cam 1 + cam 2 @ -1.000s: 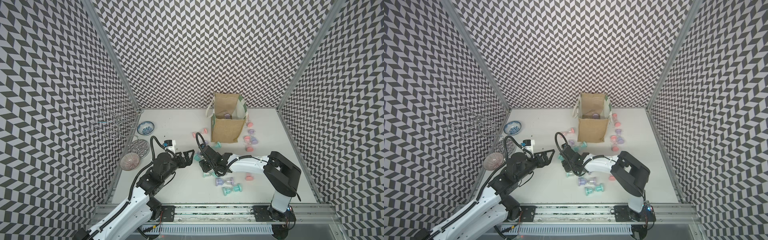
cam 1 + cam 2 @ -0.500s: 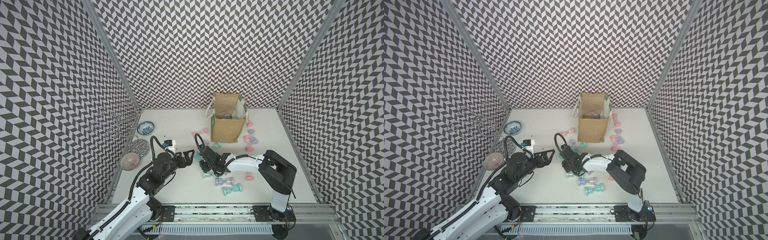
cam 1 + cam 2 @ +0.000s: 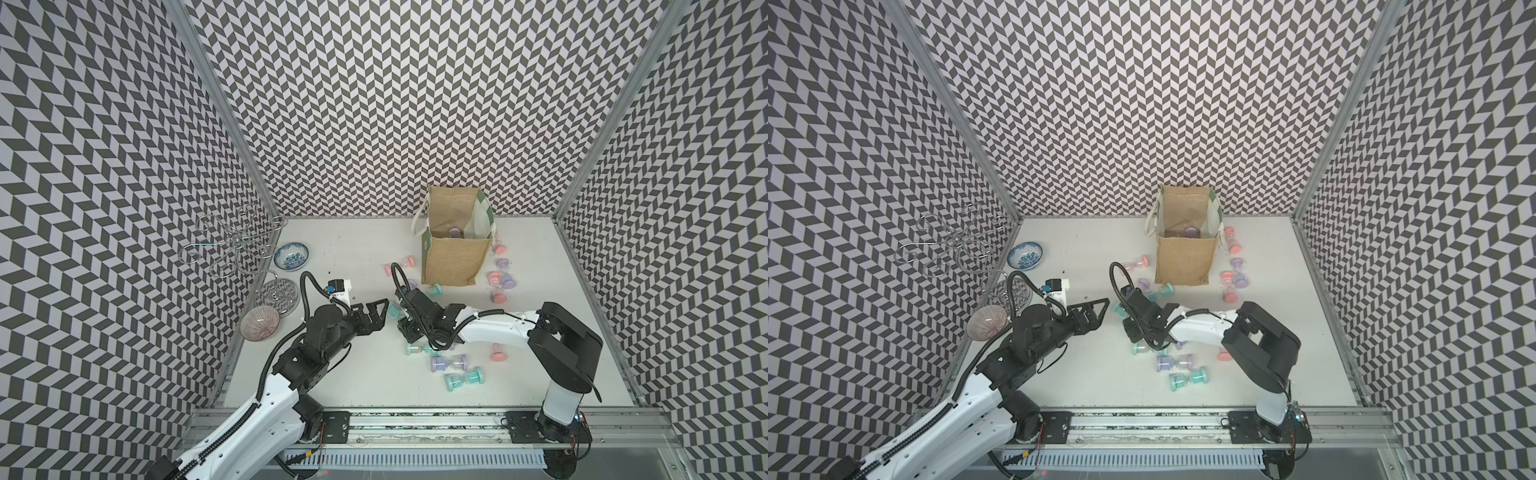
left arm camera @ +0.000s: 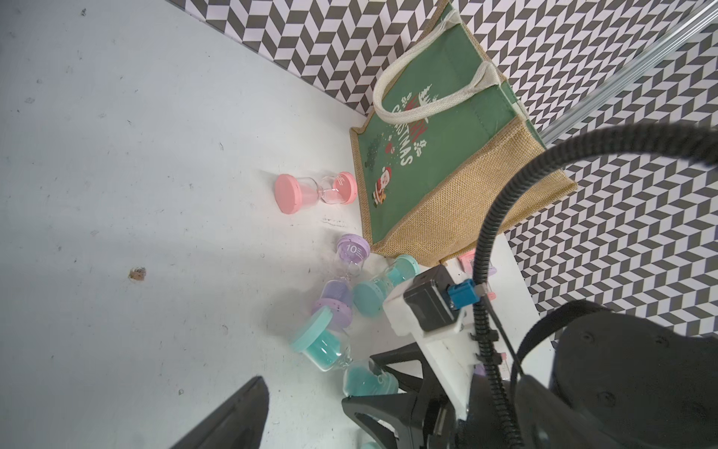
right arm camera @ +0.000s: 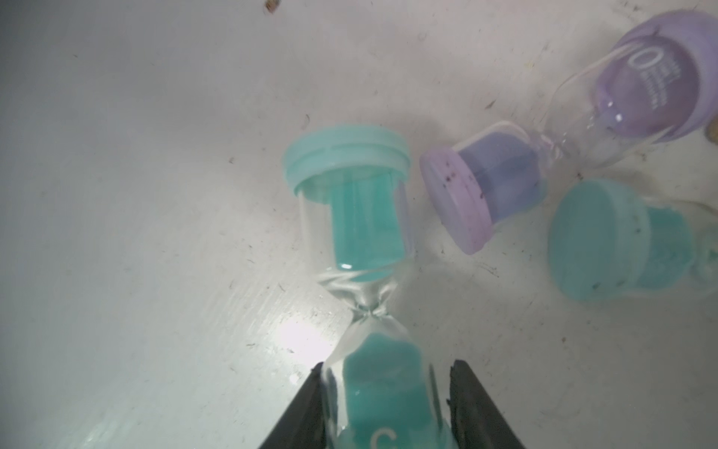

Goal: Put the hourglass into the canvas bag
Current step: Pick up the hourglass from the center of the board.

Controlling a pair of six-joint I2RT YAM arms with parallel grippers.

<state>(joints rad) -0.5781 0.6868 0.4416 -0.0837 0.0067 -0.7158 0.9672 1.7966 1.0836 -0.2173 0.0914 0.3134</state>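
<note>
Teal hourglass [image 5: 361,233], clear glass with teal caps and teal sand, at mid-table, nearer than the canvas bag [image 3: 453,262]; right gripper [image 5: 382,404] pinches one bulb; left gripper [image 3: 380,316] spread, empty, just left

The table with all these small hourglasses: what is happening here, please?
The right hand grips a teal hourglass by one glass bulb, low at the table. The left hand is close by, open and empty. The canvas bag stands upright at the far side with a purple hourglass already inside. Other hourglasses lie scattered on the table, so the job is only partly done.
</note>
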